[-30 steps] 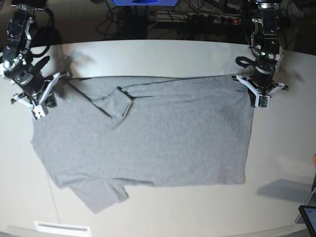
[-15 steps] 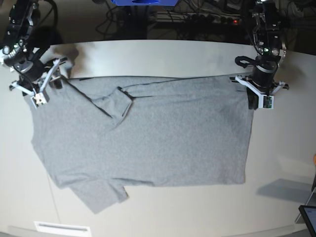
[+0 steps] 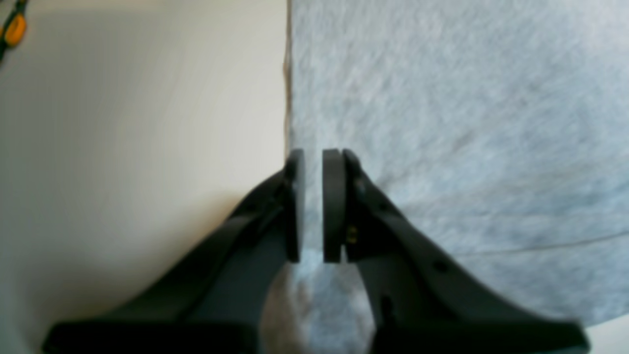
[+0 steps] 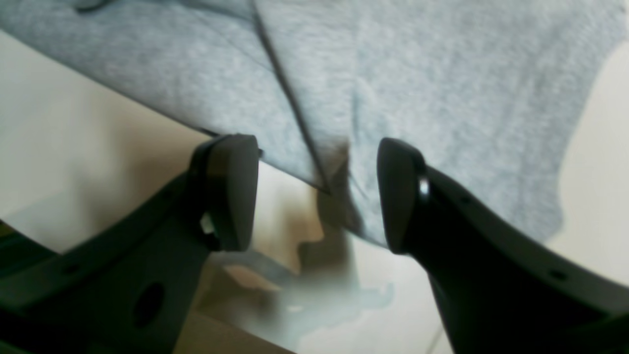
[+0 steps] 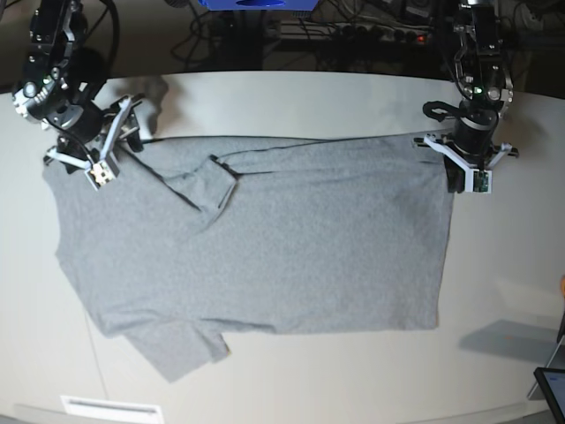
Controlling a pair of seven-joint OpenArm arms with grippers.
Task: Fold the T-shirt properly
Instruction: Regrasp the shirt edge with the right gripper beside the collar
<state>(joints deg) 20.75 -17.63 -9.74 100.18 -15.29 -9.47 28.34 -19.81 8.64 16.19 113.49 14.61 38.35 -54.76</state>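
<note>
We are looking down on a pale, cream-coloured table (image 5: 291,97) whose far edge is curving across the top of the base view, and behind it the room is lying in shadow, with dark cables and a power strip (image 5: 371,34) showing a small red light at about 1 o'clock and a blue object (image 5: 256,3) peeking in at 12 o'clock. The tabletop is shining faintly and is carrying soft reflections and shadows, among them a grey shadow patch near 4 o'clock. At 7 o'clock a white slotted strip (image 5: 110,408) is sitting by the near edge, and at 5 o'clock the corner of a dark tablet-like device (image 5: 552,389) is poking into view. The T-shirt (image 5: 265,256), light heather grey and showing its plain side, is lying spread flat across the middle of the table, one sleeve pointing toward 7 o'clock and another fold of fabric doubled over near 11 o'clock. We are finding no lettering, brand or label that can be read anywhere in these views. The left gripper (image 3: 313,206) is poised over the shirt's corner at 2 o'clock, right along the fabric edge, its dark fingers standing only a narrow slit apart with grey cloth showing in the slit; whether they are actually pinching it we cannot tell. The right gripper (image 4: 317,196) is hovering at 10 o'clock above the shirt's edge with its fingers spread wide and grasping nothing.
</note>
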